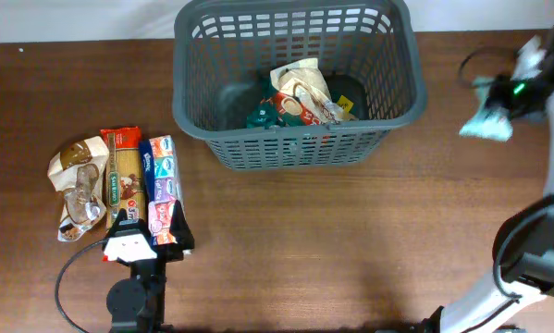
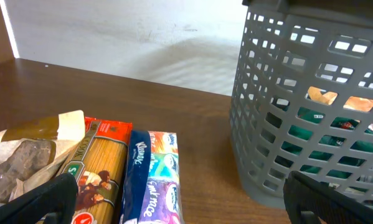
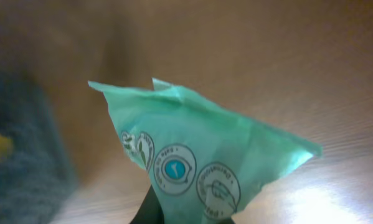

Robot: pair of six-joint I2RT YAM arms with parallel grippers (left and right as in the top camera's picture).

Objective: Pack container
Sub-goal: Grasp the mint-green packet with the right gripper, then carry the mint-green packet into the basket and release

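The dark grey slotted basket stands at the far middle of the table and holds several food packets; its wall shows at the right of the left wrist view. My right gripper is shut on a light green packet, held in the air right of the basket; the packet fills the right wrist view. My left gripper is open, raised at the near end of a blue tissue pack and a spaghetti pack.
A brown and white bag lies at the left of the row beside the spaghetti pack and tissue pack. A black cable loops at the front left. The right arm's base stands at the front right.
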